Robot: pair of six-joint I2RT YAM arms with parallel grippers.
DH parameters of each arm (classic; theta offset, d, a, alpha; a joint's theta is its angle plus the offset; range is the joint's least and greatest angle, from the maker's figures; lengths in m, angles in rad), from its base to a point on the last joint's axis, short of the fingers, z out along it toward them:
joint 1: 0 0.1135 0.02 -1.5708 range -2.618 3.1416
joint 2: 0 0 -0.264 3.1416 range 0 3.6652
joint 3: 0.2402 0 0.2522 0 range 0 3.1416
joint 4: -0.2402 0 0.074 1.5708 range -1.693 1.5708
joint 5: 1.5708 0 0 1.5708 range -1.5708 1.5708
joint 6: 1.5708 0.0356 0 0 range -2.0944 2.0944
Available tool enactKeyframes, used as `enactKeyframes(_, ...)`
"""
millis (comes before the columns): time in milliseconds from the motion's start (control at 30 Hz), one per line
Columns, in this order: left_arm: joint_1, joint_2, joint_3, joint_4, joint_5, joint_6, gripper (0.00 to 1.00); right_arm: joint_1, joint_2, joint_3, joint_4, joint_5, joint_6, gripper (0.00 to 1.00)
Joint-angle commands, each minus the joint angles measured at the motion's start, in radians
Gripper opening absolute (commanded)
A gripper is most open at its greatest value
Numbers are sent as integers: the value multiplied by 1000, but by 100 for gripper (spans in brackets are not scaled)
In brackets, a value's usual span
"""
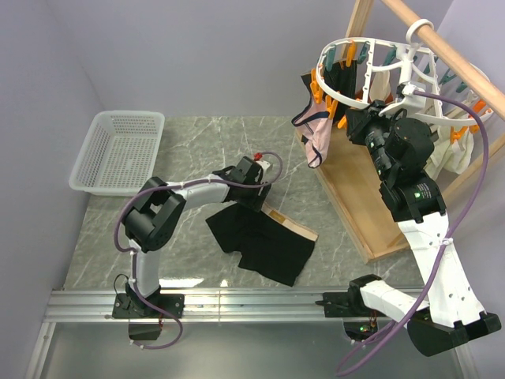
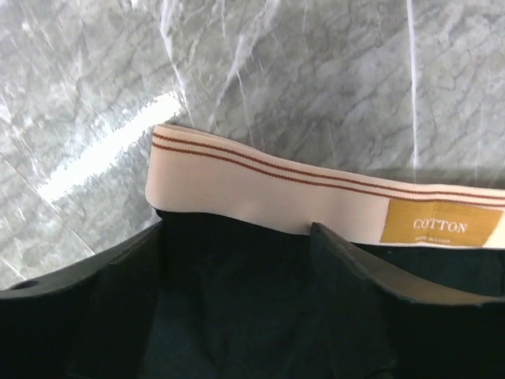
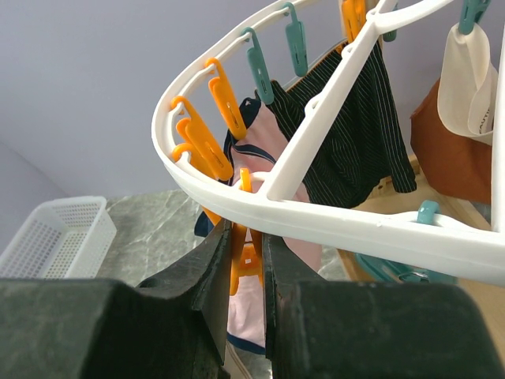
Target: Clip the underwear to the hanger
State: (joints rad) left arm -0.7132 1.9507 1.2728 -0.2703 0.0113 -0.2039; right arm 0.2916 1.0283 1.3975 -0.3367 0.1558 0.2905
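The underwear (image 1: 260,237), black with a tan waistband (image 1: 290,225), lies flat on the marble table. My left gripper (image 1: 264,201) is low over it and open. In the left wrist view its fingers (image 2: 355,284) straddle the black fabric (image 2: 237,300) just below the waistband (image 2: 260,193). The hanger (image 1: 371,55) is a round white rack hanging from the rod at upper right. My right gripper (image 1: 353,118) is raised under its ring (image 3: 316,221) and shut on one dangling orange clip (image 3: 246,264).
A white mesh basket (image 1: 118,150) stands at the back left. A wooden rod (image 1: 450,51) and a wooden base board (image 1: 355,197) frame the right side. Pink (image 1: 316,130), striped black (image 3: 355,134), cream (image 3: 469,79) and rust-brown (image 3: 450,158) garments hang from the rack.
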Motion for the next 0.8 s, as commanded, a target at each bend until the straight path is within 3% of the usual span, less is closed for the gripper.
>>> enactKeyframes(0, -14, 76, 0, -70, -8, 9, 70, 0, -16, -6, 2, -30, -11, 0)
enactKeyframes(233, -23, 93, -7, -87, -34, 3, 43, 0, -16, -15, 4, -27, -10, 0)
enactKeyframes(267, -23, 88, -10, -80, -31, 8, 30, 0, -16, -15, 4, -27, -10, 0)
enactKeyframes(367, -37, 67, -19, -64, -22, 14, 4, -2, -14, -18, 7, -30, -8, 0)
enactKeyframes(767, -77, -352, -269, 489, 70, 109, 0, 1, -27, -38, 13, -41, 1, 0)
